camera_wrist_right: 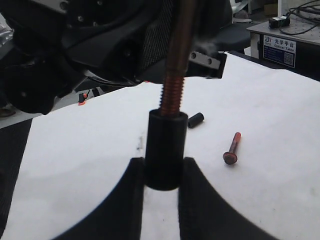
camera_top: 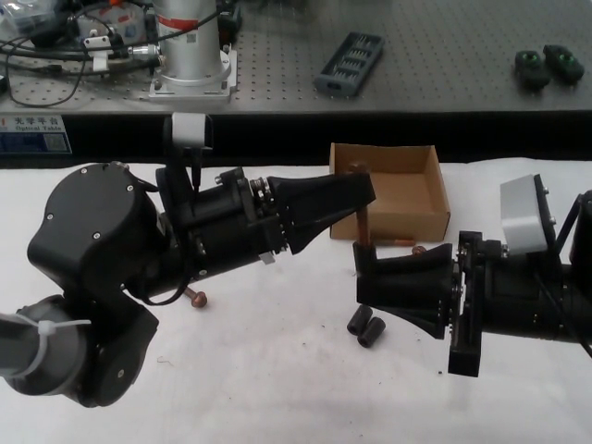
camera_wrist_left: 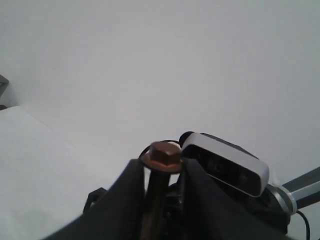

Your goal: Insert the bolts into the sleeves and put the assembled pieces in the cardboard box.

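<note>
Copper bolt [camera_wrist_right: 173, 95] tip entering upright black sleeve [camera_wrist_right: 164, 150], open cardboard box [camera_top: 407, 225]

1. The left arm [camera_top: 92, 240] reaches from the near left across the bench, with its wrist about level.
2. The left gripper [camera_top: 363, 196] points toward the other arm, its fingers [camera_wrist_left: 125, 200] clamped on a bolt [camera_wrist_left: 161, 156] held upright.
3. The right arm [camera_top: 527, 296] comes in from the right.
4. The right gripper [camera_top: 365, 268] sits just below the left one, its fingers [camera_wrist_right: 205, 200] closed around an upright black sleeve [camera_wrist_right: 164, 150].
</note>
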Robot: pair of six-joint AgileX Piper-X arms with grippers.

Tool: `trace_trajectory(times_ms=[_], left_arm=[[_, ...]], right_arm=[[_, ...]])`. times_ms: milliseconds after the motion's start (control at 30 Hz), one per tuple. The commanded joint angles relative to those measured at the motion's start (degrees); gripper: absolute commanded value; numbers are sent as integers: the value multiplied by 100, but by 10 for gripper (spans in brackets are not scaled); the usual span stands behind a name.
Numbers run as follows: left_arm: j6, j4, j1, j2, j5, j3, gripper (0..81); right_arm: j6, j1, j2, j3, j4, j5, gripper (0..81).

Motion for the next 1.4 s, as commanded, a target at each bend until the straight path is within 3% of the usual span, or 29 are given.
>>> trace_trajectory(times_ms=[0, 233, 533, 633, 733, 800, 967, 1133, 1267, 1367], left_arm=[[-68, 43, 5, -31, 173, -63, 6], [114, 180, 5, -31, 291, -63, 6], [782, 351, 16, -31, 923, -63, 18], [842, 351, 16, -31, 1106, -63, 171], [812, 351, 16, -31, 944, -63, 428], [810, 335, 16, -31, 785, -63, 494], [933, 354, 233, -62, 963, -63, 426], [1041, 571, 955, -269, 1094, -63, 426], [1398, 1123, 1601, -762, 1276, -63, 410], [2257, 2302, 1859, -1254, 1194, -63, 386]], right_arm=[[197, 58, 7, -86, -255, -26, 53], [531, 84, 7, -86, -690, -26, 53], [775, 84, 7, -93, -878, -26, 53], [775, 84, 7, -93, -880, -26, 53], [775, 84, 7, -93, -880, -26, 53], [775, 84, 7, -93, -880, -26, 53], [775, -21, 7, -93, -836, 22, 53], [649, -450, 7, -296, -488, 22, 53], [-355, -718, 67, -928, 749, 401, 53], [-979, -848, 430, -1671, 1778, 536, 53]])
